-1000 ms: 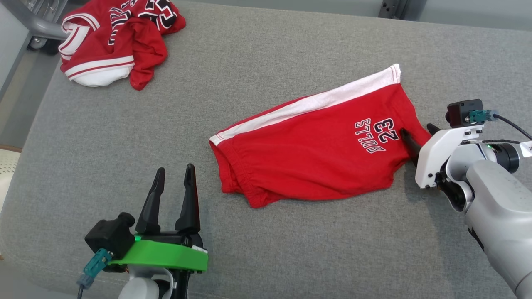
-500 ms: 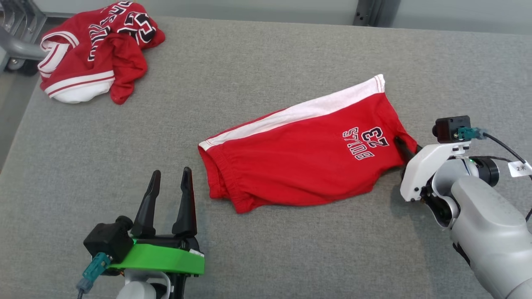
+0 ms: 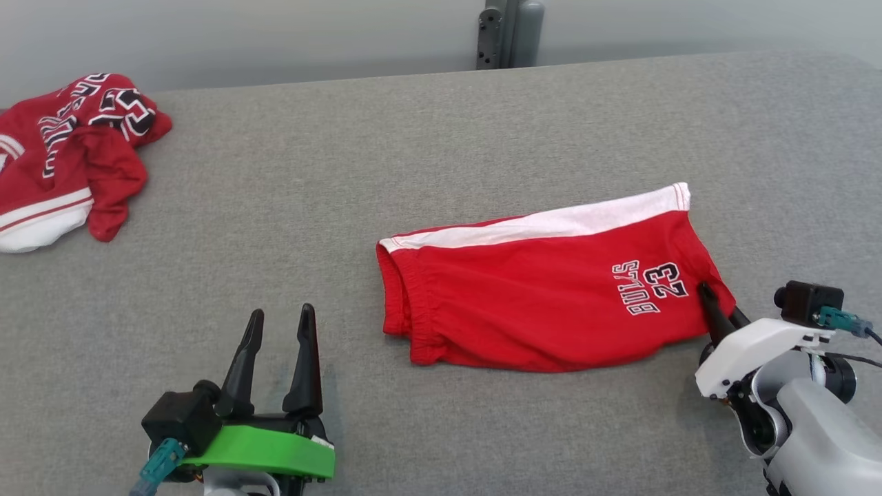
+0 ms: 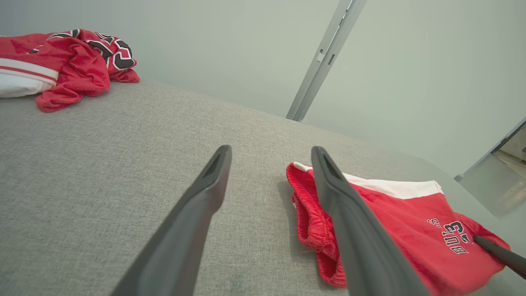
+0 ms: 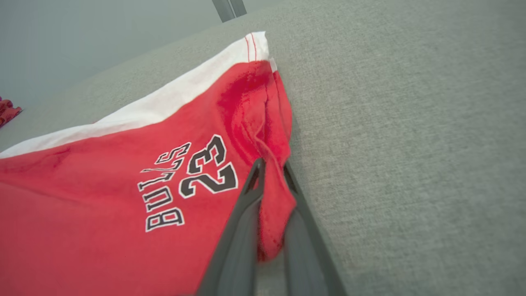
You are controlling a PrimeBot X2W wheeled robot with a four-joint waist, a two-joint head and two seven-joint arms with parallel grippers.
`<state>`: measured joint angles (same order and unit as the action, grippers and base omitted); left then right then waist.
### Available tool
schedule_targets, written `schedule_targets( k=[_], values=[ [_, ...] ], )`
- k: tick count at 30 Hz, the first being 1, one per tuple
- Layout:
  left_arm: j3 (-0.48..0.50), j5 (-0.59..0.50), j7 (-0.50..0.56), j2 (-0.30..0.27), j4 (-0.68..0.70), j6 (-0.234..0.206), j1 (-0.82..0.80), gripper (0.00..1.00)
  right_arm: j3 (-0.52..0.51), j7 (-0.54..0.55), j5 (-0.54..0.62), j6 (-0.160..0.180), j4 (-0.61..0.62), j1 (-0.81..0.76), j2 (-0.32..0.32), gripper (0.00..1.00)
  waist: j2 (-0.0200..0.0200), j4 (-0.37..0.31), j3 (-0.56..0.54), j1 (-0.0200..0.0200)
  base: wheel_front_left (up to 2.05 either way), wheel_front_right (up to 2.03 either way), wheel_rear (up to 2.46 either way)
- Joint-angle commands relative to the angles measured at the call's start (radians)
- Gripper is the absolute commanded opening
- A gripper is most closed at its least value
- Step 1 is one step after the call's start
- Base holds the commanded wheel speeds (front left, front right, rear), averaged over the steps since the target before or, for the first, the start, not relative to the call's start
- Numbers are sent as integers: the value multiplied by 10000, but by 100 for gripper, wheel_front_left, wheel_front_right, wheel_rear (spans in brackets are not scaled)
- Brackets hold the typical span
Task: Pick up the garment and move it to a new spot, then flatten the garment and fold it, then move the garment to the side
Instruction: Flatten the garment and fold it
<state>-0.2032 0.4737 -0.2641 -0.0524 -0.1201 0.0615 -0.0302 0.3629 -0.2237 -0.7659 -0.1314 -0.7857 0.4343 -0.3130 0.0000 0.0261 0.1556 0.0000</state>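
**Thin hem pinch: watch for slip and bunching**

The red Bulls shorts (image 3: 544, 303) lie flat and folded on the grey table (image 3: 441, 138). They reach away from the right end effector (image 3: 716, 303) towards your left arm. That end effector is pressed together on a small tuck of the leg hem (image 5: 273, 213), right at its fingertips, beside the "BULLS 23" print (image 5: 187, 181).

The bite is narrow and sits at the very edge of the cloth. I judge that it may hold only some of the folded layers. If you lift fast, the tuck could pull out, or the loose layers could drop open and undo the fold. If you drag low instead, the textured table could catch the cloth and bunch it. A grip at one corner would also let the shorts swing and turn as they rise.

The long axis runs from the pinched hem to the elastic waistband (image 3: 406, 296), which points towards the left end effector (image 3: 279, 324). The white side stripe (image 3: 551, 224) runs along the edge farther from both arms. The left end effector is spread and empty, near the waistband but clear of it. A crumpled red jersey (image 3: 62, 158) lies well beyond it, apart from the shorts.
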Motion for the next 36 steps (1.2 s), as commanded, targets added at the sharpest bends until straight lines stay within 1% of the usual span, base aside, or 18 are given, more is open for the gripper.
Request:
schedule_targets(
  k=[1,5,9,13,18,22,28,32,36],
  values=[
    [30,-123,-2,-91,-24,-23,153,100,-155,-114,-60,14,99,-268,-1,0,0,-605,-321,0,0,0,0],
    [-24,-109,14,-132,-72,0,194,100,-509,-171,48,14,280,-663,107,0,0,-785,-379,0,0,0,0],
    [-102,-117,47,-150,-103,8,153,100,-740,-76,155,14,452,-778,262,0,0,-781,-430,0,0,0,0],
    [-160,-108,91,-162,-124,-22,147,100,-886,5,355,14,775,-706,321,0,0,-571,-512,0,0,0,0],
    [-156,-29,92,-165,-124,-88,197,100,-791,351,827,13,1527,-305,461,0,0,-229,-632,0,0,0,0],
    [-203,39,88,-149,-137,-92,213,100,-392,837,1273,11,2314,26,801,0,0,103,-742,0,0,0,0],
    [-241,105,64,-126,-170,-92,191,100,670,1673,1708,13,3225,301,1464,0,0,583,-845,0,0,0,0],
    [-252,157,40,-111,-204,-89,147,100,1359,2051,1776,13,3351,142,1764,0,0,898,-858,0,0,0,0],
    [-249,186,22,-96,-215,-101,164,100,1746,2149,1785,13,3023,29,1954,0,0,1122,-823,0,0,0,0]
  ],
)
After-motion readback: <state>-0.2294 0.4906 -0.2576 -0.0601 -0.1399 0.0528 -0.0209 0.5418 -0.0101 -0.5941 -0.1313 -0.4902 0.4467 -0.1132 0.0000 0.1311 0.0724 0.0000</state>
